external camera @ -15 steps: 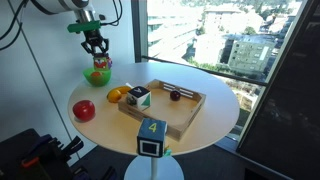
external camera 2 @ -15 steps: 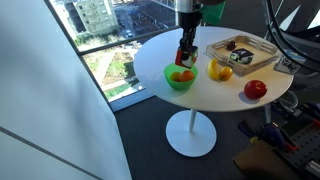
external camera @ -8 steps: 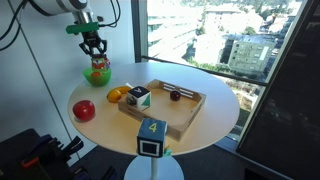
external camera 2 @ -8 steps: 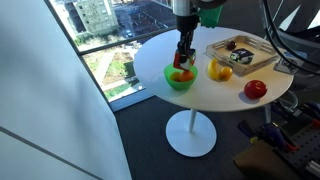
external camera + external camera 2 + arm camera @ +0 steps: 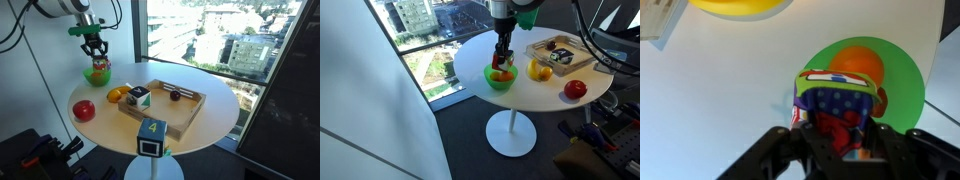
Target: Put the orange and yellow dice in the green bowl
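Observation:
The multicoloured dice [image 5: 840, 100] is held over the green bowl [image 5: 902, 95], above an orange ball [image 5: 858, 65]. The bowl stands near the table edge in both exterior views [image 5: 98, 77] [image 5: 490, 82], with the dice [image 5: 98, 66] [image 5: 502, 72] above it. My gripper [image 5: 840, 130] holds the dice [image 5: 94, 45] [image 5: 503, 52]. Its fingers are on either side of the dice and closed on it.
A wooden tray [image 5: 188, 112] [image 5: 582, 58] holds a white, green and black cube [image 5: 138, 97] and a dark fruit [image 5: 175, 96]. A blue-and-yellow cube marked "4" [image 5: 152, 132], a red apple [image 5: 84, 109] [image 5: 576, 89] and yellow fruit [image 5: 118, 95] [image 5: 540, 71] are on the round table.
My gripper has come down slightly over the bowl. The dice has stayed in the gripper.

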Controlling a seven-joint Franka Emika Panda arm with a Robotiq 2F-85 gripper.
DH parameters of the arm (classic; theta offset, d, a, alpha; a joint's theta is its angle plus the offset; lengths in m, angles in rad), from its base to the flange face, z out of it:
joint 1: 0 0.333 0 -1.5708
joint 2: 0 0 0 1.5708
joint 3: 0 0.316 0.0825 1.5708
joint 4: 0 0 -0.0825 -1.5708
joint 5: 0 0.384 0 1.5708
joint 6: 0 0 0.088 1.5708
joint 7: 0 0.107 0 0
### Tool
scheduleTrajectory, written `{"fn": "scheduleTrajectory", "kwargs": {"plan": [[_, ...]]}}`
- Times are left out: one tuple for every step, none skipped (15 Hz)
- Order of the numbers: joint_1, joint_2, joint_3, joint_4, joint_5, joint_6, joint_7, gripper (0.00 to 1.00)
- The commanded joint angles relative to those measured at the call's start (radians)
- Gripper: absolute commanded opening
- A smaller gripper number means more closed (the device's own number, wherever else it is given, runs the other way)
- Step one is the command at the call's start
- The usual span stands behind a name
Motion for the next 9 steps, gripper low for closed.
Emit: {"fn": "scheduleTrajectory", "kwargs": {"plan": [[0.003,0.021,0.002,0.038,-0.004,-0.024,-0.012,0.72],[0.003,0.021,0.002,0.038,-0.003,-0.024,-0.013,0.81],[0.004,0.022,0.003,0.039,-0.003,-0.024,-0.014,0.88],[0.004,0.021,0.003,0.039,-0.003,-0.024,-0.014,0.97],[0.005,0.021,0.003,0.038,-0.003,-0.023,-0.014,1.00],[0.006,0.021,0.003,0.038,-0.004,-0.023,-0.014,1.00],[0.006,0.020,0.004,0.037,-0.004,-0.023,-0.014,1.00],[0.007,0.019,0.004,0.037,-0.003,-0.022,-0.015,1.00],[0.007,0.017,0.005,0.036,-0.003,-0.022,-0.016,1.00]]}}
